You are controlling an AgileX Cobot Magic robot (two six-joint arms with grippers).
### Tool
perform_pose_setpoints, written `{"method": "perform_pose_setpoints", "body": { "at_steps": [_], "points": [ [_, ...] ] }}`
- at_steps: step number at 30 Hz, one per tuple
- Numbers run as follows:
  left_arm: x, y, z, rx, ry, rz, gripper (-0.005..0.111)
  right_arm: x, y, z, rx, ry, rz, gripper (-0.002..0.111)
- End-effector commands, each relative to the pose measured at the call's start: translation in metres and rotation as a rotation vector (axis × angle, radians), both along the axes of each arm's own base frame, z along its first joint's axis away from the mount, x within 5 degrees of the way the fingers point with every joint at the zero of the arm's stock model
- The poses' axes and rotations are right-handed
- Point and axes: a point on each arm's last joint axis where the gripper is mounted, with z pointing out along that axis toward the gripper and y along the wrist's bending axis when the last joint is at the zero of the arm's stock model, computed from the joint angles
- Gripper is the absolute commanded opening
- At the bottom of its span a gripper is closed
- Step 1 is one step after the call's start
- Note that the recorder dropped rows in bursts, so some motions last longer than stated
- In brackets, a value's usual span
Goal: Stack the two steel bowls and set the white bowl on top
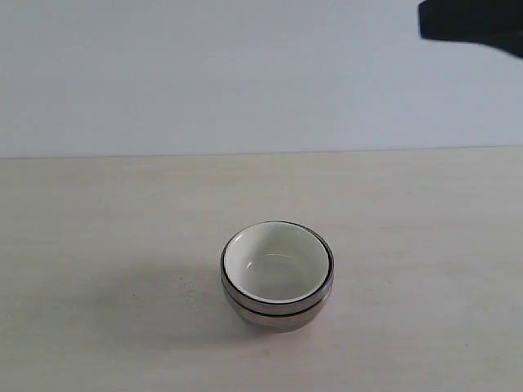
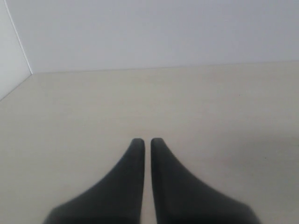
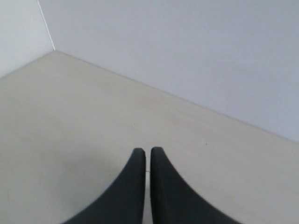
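Note:
In the exterior view the two steel bowls [image 1: 276, 313] stand nested in one stack on the table, slightly right of the middle and near the front. The white bowl [image 1: 276, 263] sits upright inside the upper steel bowl, its rim just within the steel rim. No gripper touches the stack. My left gripper [image 2: 147, 141] is shut with nothing between its dark fingers, over bare table. My right gripper [image 3: 148, 150] is likewise shut and holds nothing. Neither wrist view shows any bowl.
The pale wooden table [image 1: 98, 245] runs back to a plain white wall [image 1: 204, 73]. A dark part of the right arm [image 1: 478, 24] pokes in at the upper right corner of the exterior view, high above the table.

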Motion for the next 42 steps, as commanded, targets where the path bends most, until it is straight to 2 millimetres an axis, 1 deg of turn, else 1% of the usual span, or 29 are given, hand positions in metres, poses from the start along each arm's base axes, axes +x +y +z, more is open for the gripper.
{"method": "perform_pose_setpoints", "body": {
  "at_steps": [1,2,5,7,11,14,26,27,32,39,42],
  "points": [
    [0.000,0.000,-0.001,-0.014,-0.001,0.002,0.004,-0.039,-0.023,0.020,0.041,-0.112,0.001,0.000],
    [0.000,0.000,-0.001,-0.014,-0.001,0.002,0.004,-0.052,-0.030,0.024,0.057,-0.143,0.003,0.000],
    [0.000,0.000,-0.001,-0.014,-0.001,0.002,0.004,-0.077,-0.044,0.033,0.090,-0.212,0.005,0.000],
    [0.000,0.000,-0.001,-0.014,-0.001,0.002,0.004,-0.099,-0.058,0.037,0.120,-0.267,-0.008,0.000],
    [0.000,0.000,-0.001,-0.014,-0.001,0.002,0.004,-0.125,-0.076,0.038,0.147,-0.316,-0.035,0.000],
    [0.000,0.000,-0.001,-0.014,-0.001,0.002,0.004,-0.150,-0.092,0.030,0.197,-0.391,-0.056,0.000],
    [0.000,0.000,-0.001,-0.014,-0.001,0.002,0.004,-0.207,-0.138,0.006,0.335,-0.614,-0.188,0.000],
    [0.000,0.000,-0.001,-0.014,-0.001,0.002,0.004,-0.211,-0.141,0.005,0.342,-0.629,-0.201,0.000],
    [0.000,0.000,-0.001,-0.014,-0.001,0.002,0.004,-0.212,-0.146,0.006,0.309,-0.640,-0.334,0.000],
    [0.000,0.000,-0.001,-0.014,-0.001,0.002,0.004,-0.219,-0.130,0.008,0.277,-0.702,-0.517,0.000],
    [0.000,0.000,-0.001,-0.014,-0.001,0.002,0.004,-0.222,-0.125,0.010,0.329,-0.702,-0.549,0.000]
  ]
}}
